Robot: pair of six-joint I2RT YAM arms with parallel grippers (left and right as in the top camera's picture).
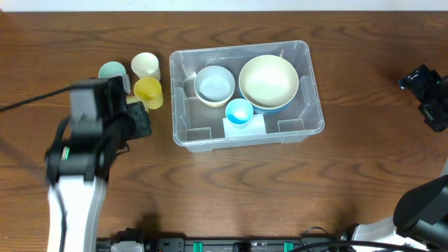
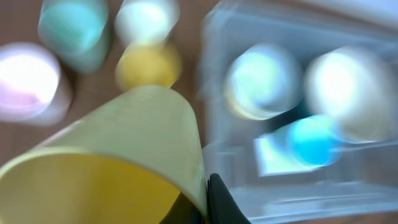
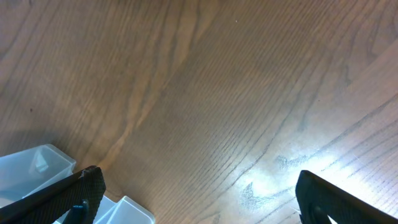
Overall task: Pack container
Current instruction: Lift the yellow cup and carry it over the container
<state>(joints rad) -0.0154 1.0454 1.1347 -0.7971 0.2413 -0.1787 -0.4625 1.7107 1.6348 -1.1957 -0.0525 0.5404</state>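
Observation:
The clear container (image 1: 314, 89) stands at the table's middle, with a white label (image 1: 253, 127) at its front. Inside are a large cream bowl (image 1: 269, 78), a smaller bowl (image 1: 214, 85) and a blue cup (image 1: 239, 112). My left gripper (image 1: 138, 120) hangs left of the container. The blurred left wrist view shows this left gripper (image 2: 203, 200) shut on the rim of a pale yellow cup (image 2: 134, 146), one finger inside and one outside. From overhead that cup is hidden under the arm. My right gripper (image 3: 199, 199) is open over bare wood at the far right (image 1: 427, 87).
Left of the container stand a teal cup (image 1: 112, 70), a cream cup (image 1: 145, 65) and a yellow cup (image 1: 148, 92). A pink cup (image 2: 25, 78) shows only in the left wrist view. A black cable (image 1: 31, 99) crosses the left side.

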